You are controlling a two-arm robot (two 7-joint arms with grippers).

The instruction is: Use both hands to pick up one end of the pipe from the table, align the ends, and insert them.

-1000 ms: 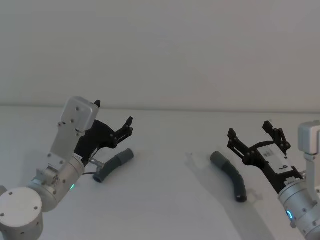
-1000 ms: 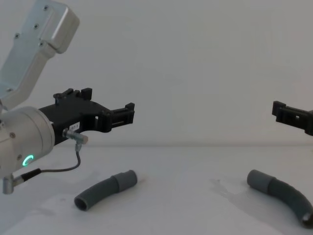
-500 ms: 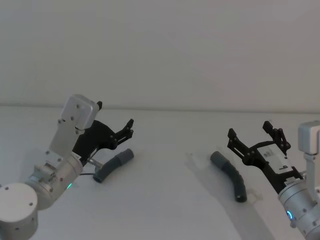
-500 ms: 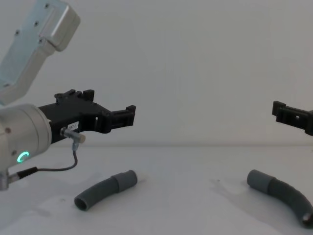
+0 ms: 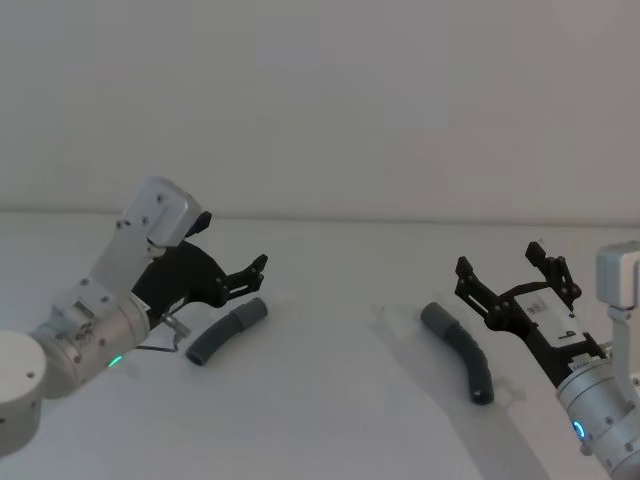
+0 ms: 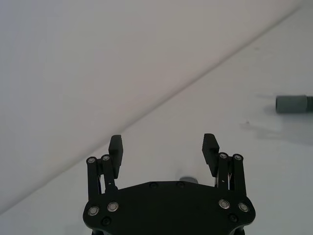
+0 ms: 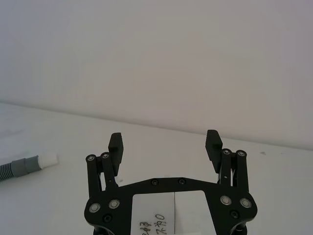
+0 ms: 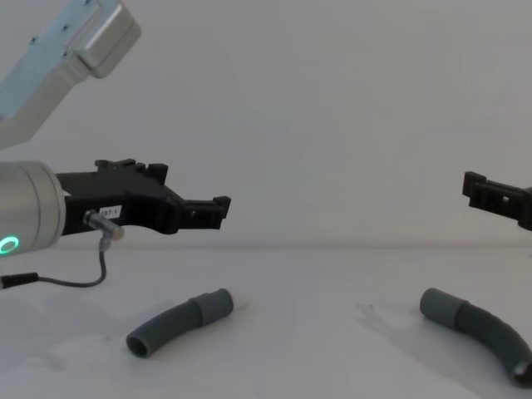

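1. The fingers (image 6: 116, 147) of the left gripper (image 6: 163, 146) are spread wide with nothing between them; the gripper hangs in the air over the left hose piece (image 5: 228, 331), touching nothing
2. The fingers (image 7: 212, 143) of the right gripper (image 5: 499, 260) are likewise released and empty; the gripper is raised off the table (image 5: 340, 400), and the right hose piece (image 5: 462, 350) lies just beside it towards the centre and lower down
3. The coming grasp turns on this: each piece lies below its own arm's fingers, so each move is mostly a descent; the left piece is the left arm's, the right piece the right arm's
4. The left piece's long axis runs from its near open end up towards the centre, ending in its cuff (image 8: 214, 306); the right piece curves from its own cuff (image 8: 438, 304), the end towards the centre, back to its open end near the right arm; so the two cuffs face each other, well apart
5. The right wrist view shows a cuff with a whitish tip (image 7: 48, 159) (probably the left piece's, though I cannot be sure)
6. Both pieces lie flat on the white matt table; a plain pale wall (image 5: 330, 100) stands behind, leaving free room between the arms for the joining
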